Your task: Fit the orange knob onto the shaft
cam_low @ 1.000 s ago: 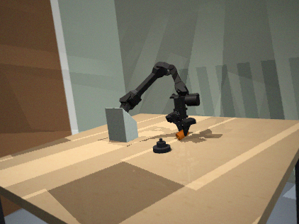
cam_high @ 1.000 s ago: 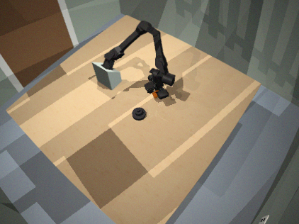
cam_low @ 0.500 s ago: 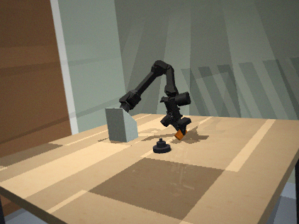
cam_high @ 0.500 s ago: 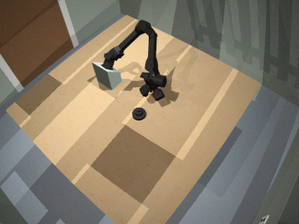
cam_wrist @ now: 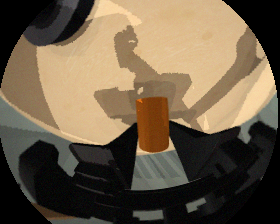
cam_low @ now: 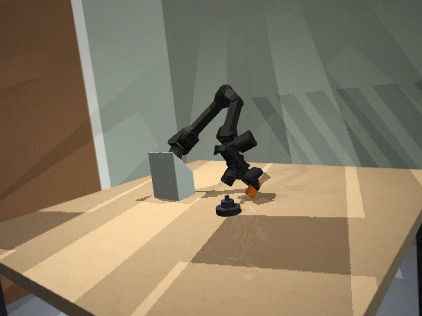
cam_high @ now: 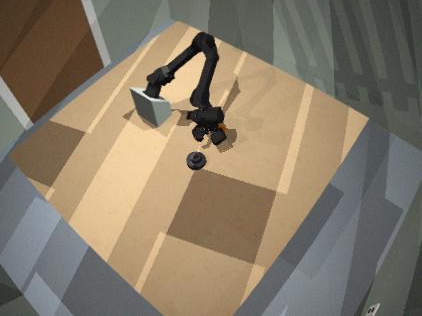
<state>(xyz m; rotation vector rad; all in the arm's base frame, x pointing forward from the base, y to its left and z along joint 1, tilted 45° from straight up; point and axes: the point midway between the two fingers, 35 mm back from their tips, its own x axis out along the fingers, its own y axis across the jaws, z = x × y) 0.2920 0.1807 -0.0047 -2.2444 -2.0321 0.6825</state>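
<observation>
The orange knob is held tilted between my fingers, above the table. My gripper is shut on the knob. The dark round pedestal stands on the table with the short dark shaft upright at its centre. The knob is off to one side of the pedestal, to its right in the exterior view, and not touching it. In the wrist view the pedestal is partly cut off at the upper left. The knob's hole and the shaft's flat side cannot be seen.
A grey wedge-shaped block stands at the arm's base, left of the gripper in the top and exterior views. The wooden table carries patches of light and shadow, and the arm's shadow lies below the knob.
</observation>
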